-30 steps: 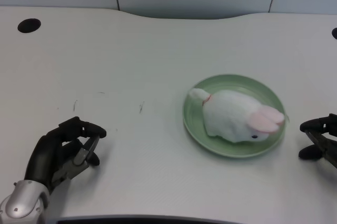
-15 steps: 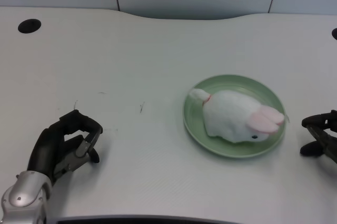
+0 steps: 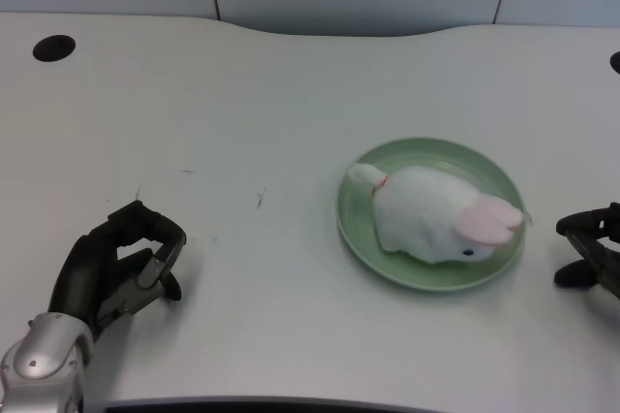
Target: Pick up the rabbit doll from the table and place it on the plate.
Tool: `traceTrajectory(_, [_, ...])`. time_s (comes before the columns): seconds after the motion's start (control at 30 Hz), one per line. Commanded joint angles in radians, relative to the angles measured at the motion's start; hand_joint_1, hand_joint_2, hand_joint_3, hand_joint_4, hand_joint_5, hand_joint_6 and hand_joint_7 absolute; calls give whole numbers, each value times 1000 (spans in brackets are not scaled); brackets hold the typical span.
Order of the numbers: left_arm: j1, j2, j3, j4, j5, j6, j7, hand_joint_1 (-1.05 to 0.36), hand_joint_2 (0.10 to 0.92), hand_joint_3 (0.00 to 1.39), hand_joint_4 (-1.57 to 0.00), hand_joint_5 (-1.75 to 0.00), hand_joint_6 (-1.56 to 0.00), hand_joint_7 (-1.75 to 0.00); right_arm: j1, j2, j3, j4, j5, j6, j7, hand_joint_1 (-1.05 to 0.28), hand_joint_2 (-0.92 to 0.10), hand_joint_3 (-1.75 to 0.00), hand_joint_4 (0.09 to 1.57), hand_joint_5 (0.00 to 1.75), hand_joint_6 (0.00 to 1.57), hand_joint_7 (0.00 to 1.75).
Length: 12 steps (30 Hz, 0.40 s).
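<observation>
A soft white plush rabbit doll (image 3: 433,222) with pink ears, a dark eye and a thin red band near its tail lies right of centre on a round pale green plate (image 3: 360,224). The smooth white table (image 3: 291,103) carries a black round hole (image 3: 53,47) at upper left. A glossy black many-fingered left hand (image 3: 116,263) on a silver forearm sits at lower left.
</observation>
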Motion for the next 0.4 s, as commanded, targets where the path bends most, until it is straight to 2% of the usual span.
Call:
traceTrajectory(0.03, [13, 3, 0, 30, 10, 29, 13, -497, 921, 510, -643, -1746, -479, -1596, -1, -19, -3, 26, -1, -17, -1, -801, -921, -49, 962, 965, 856, 832])
traceTrajectory(0.07, [12, 3, 0, 31, 10, 28, 15, -497, 921, 509, -651, -1746, -484, -1596, -2, -21, -1, 30, -5, -22, -4, -805, -921, -53, 962, 964, 857, 832])
traceTrajectory(0.17, [7, 6, 2, 37, 6, 26, 3, -492, 921, 526, -668, -1746, -470, -1651, -7, -21, 0, 30, -8, -26, -3, -819, -921, -59, 968, 965, 857, 838])
traceTrajectory(0.23, [6, 9, 1, 41, 10, 15, 4, -491, 921, 533, -668, -1746, -462, -1669, -11, -21, 1, 36, -12, -27, -9, -816, -920, -57, 962, 964, 853, 844])
traceTrajectory(0.37, [5, 10, 4, 43, 6, 17, 1, -491, 921, 543, -652, -1746, -447, -1683, -21, -22, 5, 40, -14, -1, -13, -796, -920, -46, 939, 961, 841, 848])
traceTrajectory(0.4, [6, 9, 5, 43, 6, 16, 4, -493, 921, 538, -650, -1746, -450, -1681, -22, -22, 4, 40, -13, -1, -11, -795, -920, -46, 944, 963, 842, 849])
